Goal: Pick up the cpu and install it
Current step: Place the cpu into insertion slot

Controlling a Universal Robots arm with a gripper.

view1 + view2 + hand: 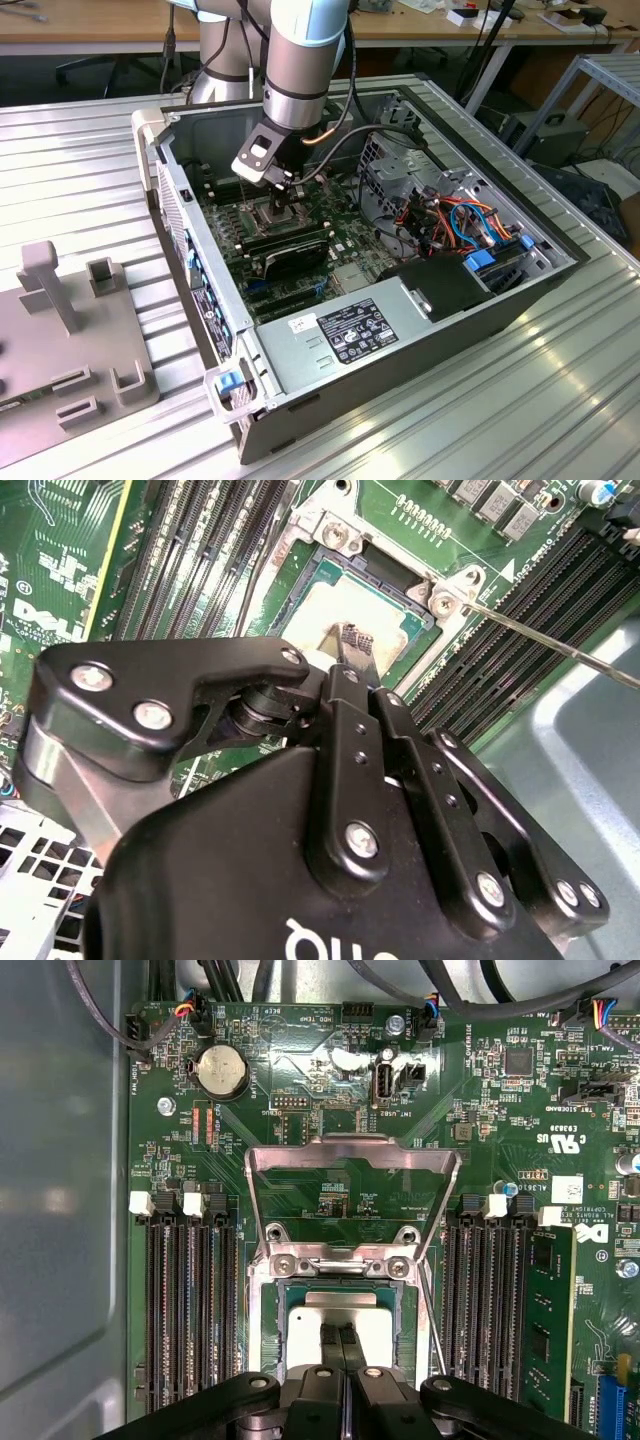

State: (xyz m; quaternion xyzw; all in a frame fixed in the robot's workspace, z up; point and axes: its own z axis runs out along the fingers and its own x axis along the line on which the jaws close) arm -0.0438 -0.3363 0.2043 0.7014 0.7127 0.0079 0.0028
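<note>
First wrist view looks straight down on the small, flat, square cpu with a dull silver-grey top (305, 1332). It lies inside the open socket on the green motherboard (400, 1080), with the black two-finger gripper (340, 1338) over its middle. The jaws are drawn together with no gap between them. In the second wrist view the fingertips (352, 640) seem to rest on the chip's top rather than clasp its edges; whether they press or merely touch I cannot tell. The step in hand looks like seating: done well, it wants the chip flat and square in its recess, with no sideways drag. Room is tight — the hinged bare-metal socket frame (350, 1155) stands raised at one edge, its thin wire lever (545, 645) runs close beside, and long black memory slots (190, 1310) flank both sides. In the exterior view the open grey computer case (450, 350) keeps its walls well apart from the wrist.
</note>
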